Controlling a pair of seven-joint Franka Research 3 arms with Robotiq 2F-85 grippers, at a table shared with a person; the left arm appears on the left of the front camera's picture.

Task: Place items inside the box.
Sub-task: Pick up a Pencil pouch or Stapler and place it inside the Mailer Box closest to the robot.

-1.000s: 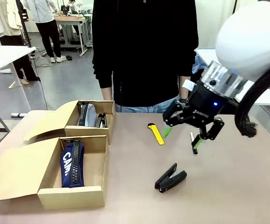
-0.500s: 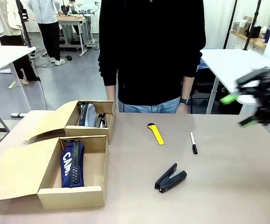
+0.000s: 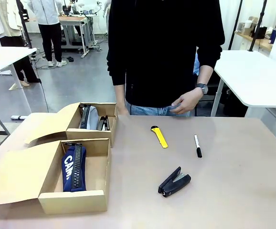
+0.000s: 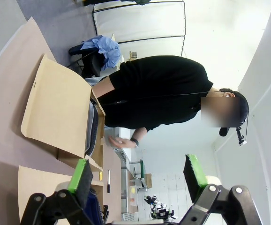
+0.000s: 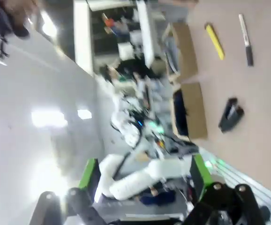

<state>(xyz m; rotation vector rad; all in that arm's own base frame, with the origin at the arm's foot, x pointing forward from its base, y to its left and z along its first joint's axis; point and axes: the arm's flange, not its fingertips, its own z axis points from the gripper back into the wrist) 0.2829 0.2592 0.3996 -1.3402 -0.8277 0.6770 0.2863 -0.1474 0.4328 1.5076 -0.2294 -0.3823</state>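
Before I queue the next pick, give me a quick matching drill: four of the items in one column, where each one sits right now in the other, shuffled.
Items:
1. yellow utility knife
2. black marker pen
3. black stapler
4. navy pencil case

Places:
A. inside the nearer box
B. on the table, farthest to the robot's right of the loose items
C. on the table, closest to the robot's edge
D. on the table, between the far box and the marker

Pairs: 1-D, 2-B, 3-C, 4-A
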